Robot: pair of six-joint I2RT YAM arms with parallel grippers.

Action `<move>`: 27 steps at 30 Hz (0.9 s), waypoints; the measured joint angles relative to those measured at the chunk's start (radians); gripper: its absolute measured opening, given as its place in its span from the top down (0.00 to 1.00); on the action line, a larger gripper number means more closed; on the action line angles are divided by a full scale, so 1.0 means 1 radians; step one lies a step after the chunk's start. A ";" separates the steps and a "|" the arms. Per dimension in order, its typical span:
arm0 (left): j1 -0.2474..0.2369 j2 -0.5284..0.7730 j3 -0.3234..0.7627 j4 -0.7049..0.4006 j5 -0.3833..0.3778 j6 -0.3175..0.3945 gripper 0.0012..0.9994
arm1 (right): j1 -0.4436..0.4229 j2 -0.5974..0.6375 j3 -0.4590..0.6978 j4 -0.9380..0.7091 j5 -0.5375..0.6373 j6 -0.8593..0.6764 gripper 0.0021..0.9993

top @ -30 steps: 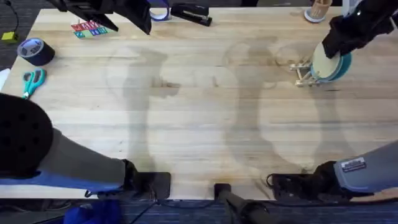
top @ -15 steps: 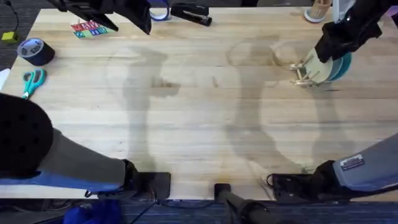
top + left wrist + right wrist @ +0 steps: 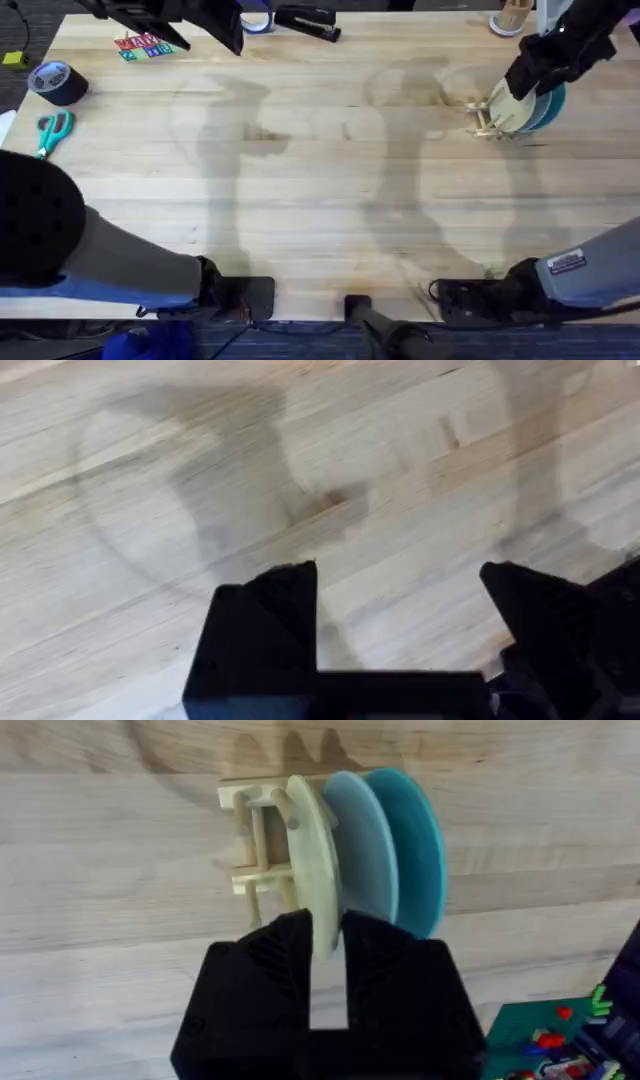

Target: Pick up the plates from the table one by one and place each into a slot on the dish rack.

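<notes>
The dish rack (image 3: pixel 262 840) (image 3: pixel 484 112) stands at the far right of the table (image 3: pixel 320 200). A pale yellow-cream plate (image 3: pixel 314 850) (image 3: pixel 508 104) stands on edge in one of its slots. My right gripper (image 3: pixel 328 945) is part open around this plate's rim, one black finger on each face. Right behind it a light blue plate (image 3: pixel 362 845) and a darker teal plate (image 3: pixel 415 840) (image 3: pixel 550 104) stand on edge in the rack. My left gripper (image 3: pixel 400 600) hangs open over bare wood at the far left, holding nothing.
A roll of dark tape (image 3: pixel 55 82) and teal-handled scissors (image 3: pixel 52 130) lie at the left edge. A colourful card (image 3: pixel 145 47), a black stapler (image 3: pixel 308 20) and a round wooden peg stand (image 3: pixel 512 18) line the far edge.
The right gripper and the cream plate have shifted slightly, and the rack has stayed in place. The left arm has not moved.
</notes>
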State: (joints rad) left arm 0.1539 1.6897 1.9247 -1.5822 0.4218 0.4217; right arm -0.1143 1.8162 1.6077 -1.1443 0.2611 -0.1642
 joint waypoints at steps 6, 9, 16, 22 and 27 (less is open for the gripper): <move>0.000 0.000 0.000 0.000 0.000 0.000 0.01 | 0.002 -0.176 0.000 0.000 0.000 0.000 0.74; 0.000 0.000 0.000 0.000 0.000 0.000 0.01 | 0.010 -0.272 0.000 0.001 0.000 0.000 0.64; 0.000 0.000 0.000 0.000 0.000 0.000 0.01 | 0.041 -0.434 0.000 0.003 0.000 0.008 0.02; 0.000 0.000 0.000 0.002 0.000 0.000 0.01 | 0.075 -0.481 0.000 0.002 0.000 0.056 0.00; 0.000 0.000 0.000 0.003 0.000 0.000 0.01 | 0.116 -0.485 0.000 -0.021 0.000 0.084 0.00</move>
